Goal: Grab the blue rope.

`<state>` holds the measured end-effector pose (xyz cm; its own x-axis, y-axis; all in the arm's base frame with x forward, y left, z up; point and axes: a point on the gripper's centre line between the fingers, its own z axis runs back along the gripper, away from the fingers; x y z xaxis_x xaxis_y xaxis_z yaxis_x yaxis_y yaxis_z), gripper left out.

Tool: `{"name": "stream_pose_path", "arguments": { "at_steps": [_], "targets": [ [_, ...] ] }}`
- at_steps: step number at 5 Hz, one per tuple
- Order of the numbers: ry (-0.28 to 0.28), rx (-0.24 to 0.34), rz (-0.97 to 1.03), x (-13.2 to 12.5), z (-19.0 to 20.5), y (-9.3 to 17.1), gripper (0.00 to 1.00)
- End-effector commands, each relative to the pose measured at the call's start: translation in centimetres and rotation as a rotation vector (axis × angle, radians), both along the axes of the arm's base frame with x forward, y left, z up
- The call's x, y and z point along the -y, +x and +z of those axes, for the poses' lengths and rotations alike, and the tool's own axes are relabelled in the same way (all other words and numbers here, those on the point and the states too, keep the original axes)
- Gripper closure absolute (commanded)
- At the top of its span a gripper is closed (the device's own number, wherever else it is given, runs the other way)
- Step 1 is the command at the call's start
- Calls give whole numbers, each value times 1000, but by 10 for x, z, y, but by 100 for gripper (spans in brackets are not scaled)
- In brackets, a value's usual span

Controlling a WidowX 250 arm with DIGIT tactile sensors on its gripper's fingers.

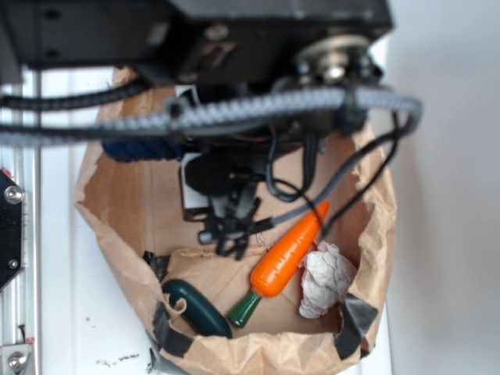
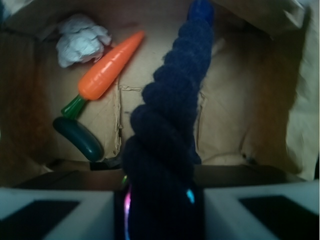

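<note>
Wrist and exterior views of a WidowX arm working over an open brown paper bag (image 1: 117, 234).

The blue rope (image 2: 172, 115), a thick navy piece of twisted strands with a glossy bound end at its far tip, runs from between the two pale fingers (image 2: 55, 212) at the bottom of the wrist view up toward the far wall of the bag. The jaws stand to either side of its near end and appear clamped on it, the rope filling the gap between them. In the exterior view only a short navy stretch (image 1: 144, 148) shows, high at the bag's upper left behind the grey braided cable (image 1: 234, 109); the gripper (image 2: 160, 215) itself is largely hidden there by the arm.

Handling, as a judgement: the rope looks light, soft and compressible, with a coarse surface that should resist slipping. Held near one end, the free length is likely to droop or swing. The glossy binding looks slicker than the strands, so the twisted body is the better place to hold.

Contents of the bag: an orange toy carrot (image 2: 110, 65) with a green stem, lying diagonally; a dark green curved toy (image 2: 80, 137) just beside the stem end; and a crumpled white paper wad (image 2: 80, 42) near the carrot's tip. All three rest on the bag floor, apart from the rope.
</note>
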<state>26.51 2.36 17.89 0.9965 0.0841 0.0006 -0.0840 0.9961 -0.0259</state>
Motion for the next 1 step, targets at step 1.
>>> {"name": "stream_pose_path", "arguments": {
  "at_steps": [1],
  "targets": [
    [-70, 240, 77, 14, 14, -2, 100]
  ]
}}
